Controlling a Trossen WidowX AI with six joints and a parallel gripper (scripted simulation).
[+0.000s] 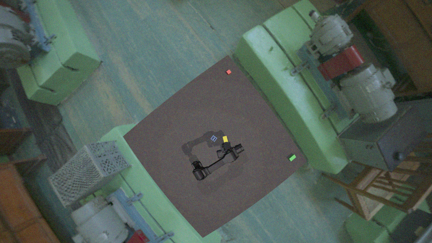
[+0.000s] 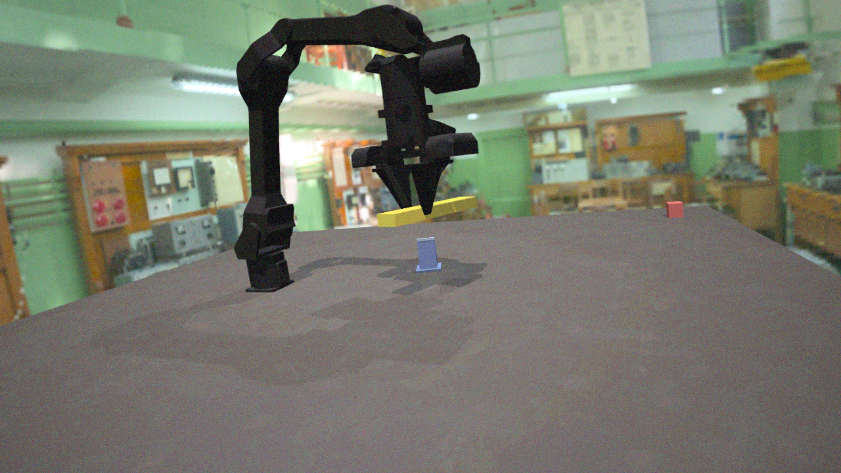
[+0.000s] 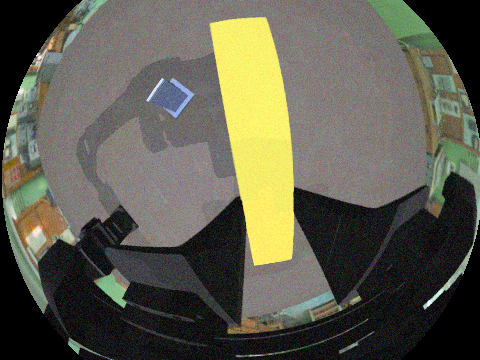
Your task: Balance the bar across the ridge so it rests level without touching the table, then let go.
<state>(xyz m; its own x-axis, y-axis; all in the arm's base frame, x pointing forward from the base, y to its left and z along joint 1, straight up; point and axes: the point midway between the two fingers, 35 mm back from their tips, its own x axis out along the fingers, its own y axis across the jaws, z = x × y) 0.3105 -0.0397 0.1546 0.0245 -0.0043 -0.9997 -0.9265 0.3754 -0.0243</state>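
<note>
- The table (image 1: 193, 105) (image 2: 588, 353) (image 3: 350, 100) is supporting the arm, the ridge and two small blocks, and its dark surface is showing broad shadows of the arm.
- The black arm (image 1: 214, 165) (image 2: 264, 140) (image 3: 120, 226) is standing on the table, its upper section reaching across and its end section pointing downward.
- The hand (image 1: 226, 147) (image 2: 416, 210) (image 3: 266, 198) is pinching the yellow bar between its two fingers, one finger pressing on each long side.
- The yellow bar (image 1: 225, 138) (image 2: 451, 206) (image 3: 257, 125) is hanging in the air above the table, clear of both table and ridge. In the wrist view, most of its visible length is extending beyond the fingers toward the upper edge. Its exact level cannot be judged from these views.
- The blue ridge (image 1: 213, 138) (image 2: 427, 253) (image 3: 171, 96) is standing upright on its flat foot, apart from the bar. In the top and wrist views, it is sitting to the left of the bar.
- The green block (image 1: 292, 157) is resting near a table corner, well apart from the ridge, with a dark patch showing beside it.
- The red block (image 1: 228, 72) (image 2: 674, 209) is resting near another table corner, well apart from the arm.
</note>
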